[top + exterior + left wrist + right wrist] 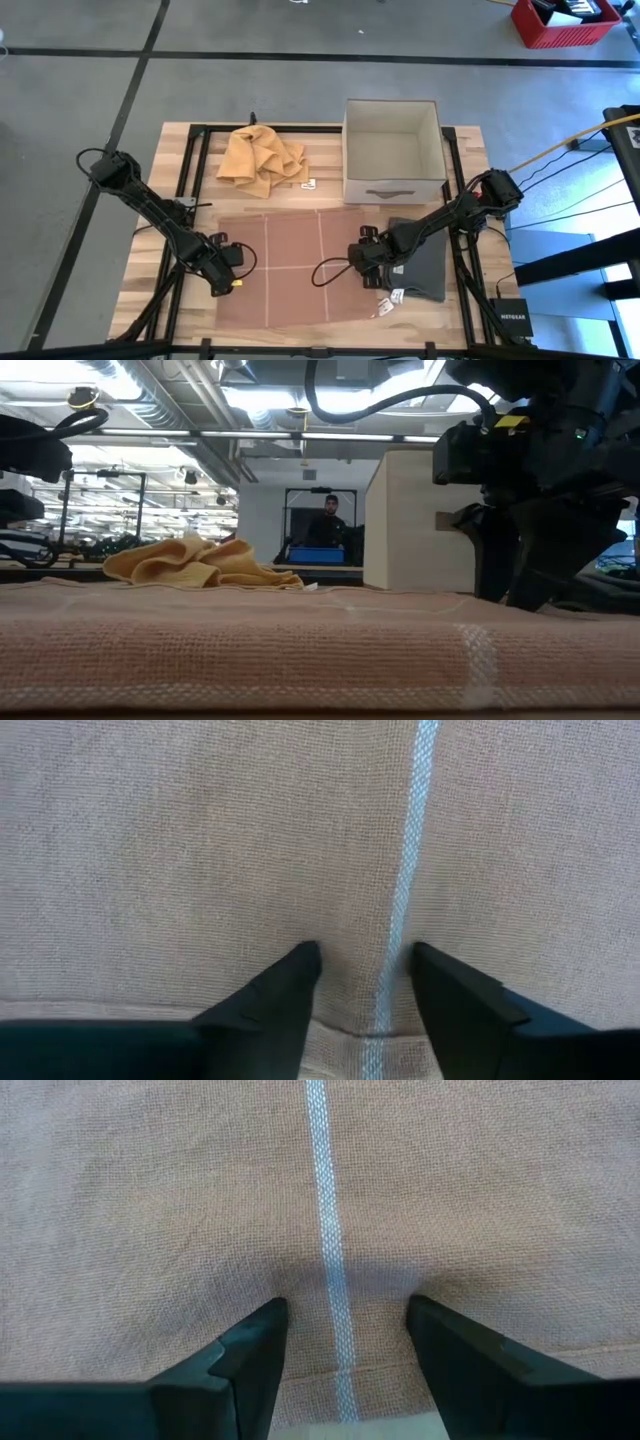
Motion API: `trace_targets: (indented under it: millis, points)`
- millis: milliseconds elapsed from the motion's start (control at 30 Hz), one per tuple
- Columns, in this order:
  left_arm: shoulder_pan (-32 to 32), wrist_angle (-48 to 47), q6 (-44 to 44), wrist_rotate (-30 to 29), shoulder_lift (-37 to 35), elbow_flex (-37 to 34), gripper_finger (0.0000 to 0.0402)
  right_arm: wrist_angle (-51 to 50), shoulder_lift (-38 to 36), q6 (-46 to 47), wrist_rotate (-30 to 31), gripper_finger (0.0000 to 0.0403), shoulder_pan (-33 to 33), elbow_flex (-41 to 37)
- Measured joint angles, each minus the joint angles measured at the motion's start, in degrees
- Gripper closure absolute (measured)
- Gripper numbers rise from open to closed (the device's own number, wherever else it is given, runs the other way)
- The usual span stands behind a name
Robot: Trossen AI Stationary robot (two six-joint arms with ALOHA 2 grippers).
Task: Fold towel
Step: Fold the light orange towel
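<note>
Towel: we see a brownish towel [295, 265] with pale stripes spread flat on the wooden table [140, 290].
Left gripper [226, 266]: at the towel's left edge.
Right gripper [357, 258]: at the towel's right edge.
Other cloths: we see a crumpled yellow cloth [262, 158] behind the towel and a grey folded cloth [425, 265] beside its right edge.
Box: a white open box [393, 148] stands right of the yellow cloth.

wooden table [465, 140], flat brown towel [295, 265], crumpled yellow cloth [262, 157], box [393, 150], grey cloth [428, 265]
</note>
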Motion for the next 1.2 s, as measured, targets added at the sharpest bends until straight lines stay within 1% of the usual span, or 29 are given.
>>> trace_targets:
  millis: [67,133,300,433,567,767,833,967,1133,1200]
  points:
    - [0.0,0.0,0.0,0.1,0.0,0.0,0.0268,-0.2,0.2,0.0,0.0,0.0198,0.0,0.0]
    - [0.0,0.0,0.2,0.4,0.0,0.0,0.0294,-0.4,0.4,0.0,0.1,0.0216,0.0,0.0]
    - [-0.1,0.3,1.0,1.0,0.1,-0.1,0.0359,-1.0,1.0,0.0,0.3,0.0284,-0.1,0.0]
    - [-0.3,0.2,1.2,1.0,0.1,-0.1,0.0392,-1.2,1.2,0.0,0.3,0.0334,-0.1,0.0]
    - [-0.4,0.0,1.1,1.0,0.2,-0.1,0.0396,-1.3,1.2,0.0,0.6,0.0364,0.0,0.0]
    - [-0.4,-0.1,2.5,0.2,0.2,-0.1,0.0398,-1.4,1.2,-3.1,1.5,0.0393,0.0,0.0]
    - [-0.4,-1.3,3.1,-0.1,0.1,0.2,0.0398,-1.7,1.0,-3.5,2.3,0.0396,0.1,0.1]
    - [-0.4,-7.8,5.1,-2.6,-0.2,3.4,0.04,-5.2,-0.5,-4.4,6.4,0.0398,0.7,2.0]
    - [-1.0,-19.3,5.8,-7.7,-1.4,10.5,0.04,-13.3,-3.8,-5.4,13.2,0.0399,2.3,7.4]
    - [-1.4,-23.9,5.7,-10.9,-2.2,13.1,0.04,-16.1,-4.7,-4.7,15.7,0.04,2.9,8.9]
